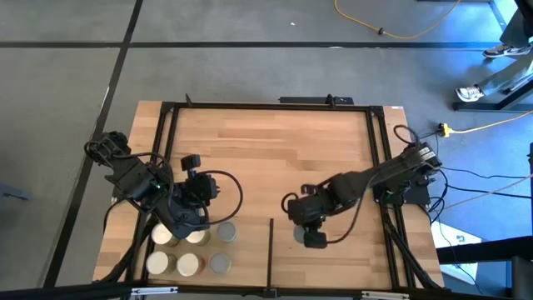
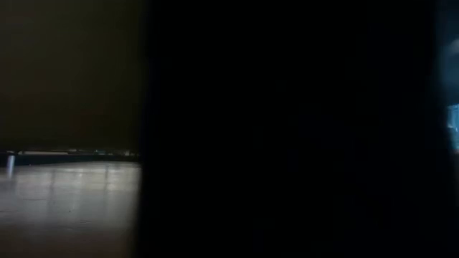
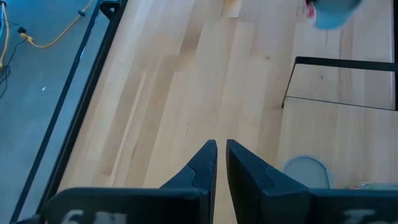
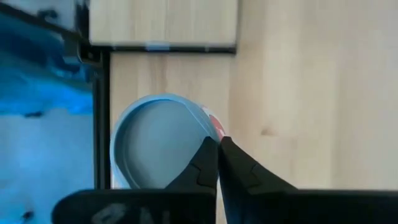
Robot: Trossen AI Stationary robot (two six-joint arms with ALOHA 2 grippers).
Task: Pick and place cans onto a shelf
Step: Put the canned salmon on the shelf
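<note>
A grey floor (image 1: 250, 75) was seen all around the table (image 1: 275, 150), which was made of pale wood planks. The floor was crossed by dark lines (image 1: 125, 50). A yellow cable (image 1: 400, 29) was laid in a loop on the floor beyond the far side of the table, and another yellow cable (image 1: 491, 125) was stretched out at the table's right. Black wires (image 1: 475, 200) were spread on the floor there too. Blue light was cast on the floor in the far right corner (image 1: 500, 50). In the low view, most of the room was hidden by something dark (image 2: 287, 129), and only a pale shiny surface (image 2: 68, 208) was shown.
</note>
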